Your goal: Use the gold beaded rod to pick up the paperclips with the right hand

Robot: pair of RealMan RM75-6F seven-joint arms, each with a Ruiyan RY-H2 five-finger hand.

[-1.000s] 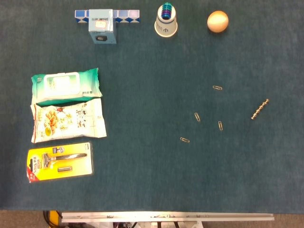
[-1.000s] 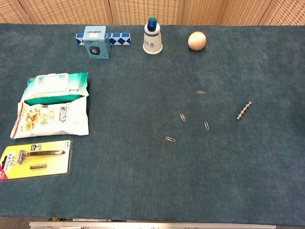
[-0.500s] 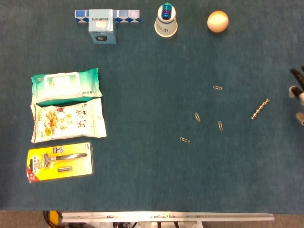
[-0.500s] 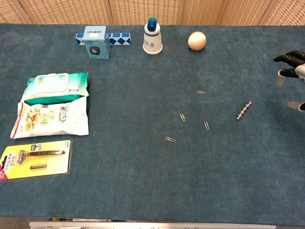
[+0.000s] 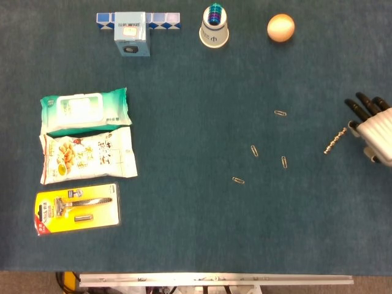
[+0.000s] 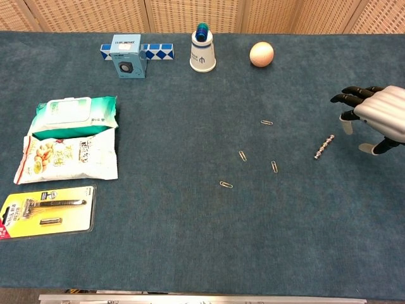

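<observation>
The gold beaded rod (image 5: 334, 141) (image 6: 323, 147) lies slanted on the dark teal cloth at the right. Several paperclips lie scattered left of it, among them one (image 5: 280, 113) (image 6: 267, 122) at the back, one (image 5: 284, 162) (image 6: 274, 166) nearest the rod and one (image 5: 238, 180) (image 6: 226, 184) at the front. My right hand (image 5: 373, 127) (image 6: 373, 115) reaches in from the right edge, its fingers apart and empty, hovering just right of the rod's far end without holding it. My left hand is not visible in either view.
At the back stand a blue box (image 5: 131, 34) in front of a checkered strip, a white paper cup (image 5: 214, 28) with a blue stack on top, and an orange ball (image 5: 280, 27). A wipes pack (image 5: 84, 111), a snack bag (image 5: 87, 155) and a razor card (image 5: 76, 209) lie along the left.
My right hand has come in from the right edge and moved left toward the rod. The rod and paperclips have not moved.
</observation>
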